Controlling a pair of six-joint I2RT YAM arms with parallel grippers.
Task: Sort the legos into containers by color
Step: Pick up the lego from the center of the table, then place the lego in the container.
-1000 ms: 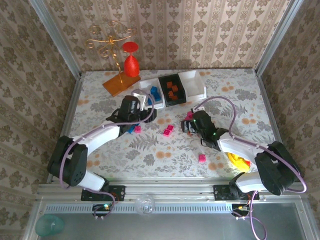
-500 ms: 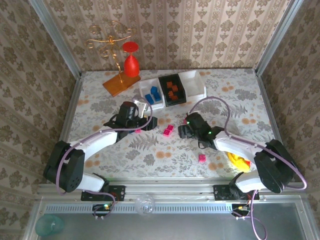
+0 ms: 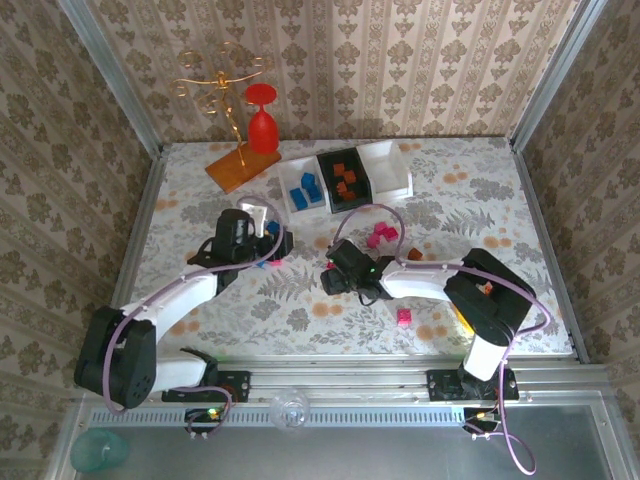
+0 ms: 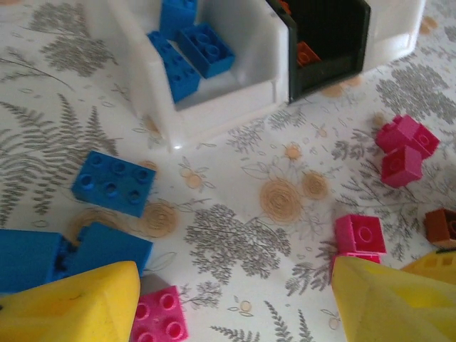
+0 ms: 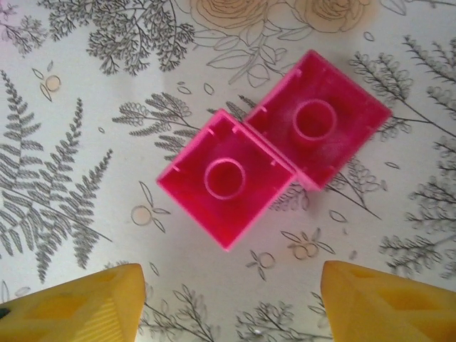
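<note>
My right gripper (image 3: pixel 333 275) (image 5: pixel 231 299) hangs open low over the table. Two joined pink legos (image 5: pixel 228 178) lie upside down just ahead of its yellow fingertips (image 5: pixel 78 303), with nothing between the jaws. My left gripper (image 3: pixel 272 245) (image 4: pixel 235 306) is open over bare cloth, with blue legos (image 4: pixel 112 182) and a pink one (image 4: pixel 158 313) by its left finger and a pink one (image 4: pixel 360 234) by its right. The containers stand at the back: a white bin (image 3: pixel 303 188) (image 4: pixel 214 100) holding blue bricks, a black bin (image 3: pixel 345 180) holding orange-brown ones, and a second white bin (image 3: pixel 385 167).
More pink bricks lie at centre right (image 3: pixel 380 237) (image 4: pixel 402 149) and near the front (image 3: pixel 404 316), and a brown one (image 4: pixel 442 226) sits at the right edge. An orange board (image 3: pixel 235 165) with a gold wire stand and a red glass (image 3: pixel 262 125) stands at the back left.
My right arm has swung left and now hangs over the joined pink pair. The left gripper has drawn back leftward from the blue-filled bin.
</note>
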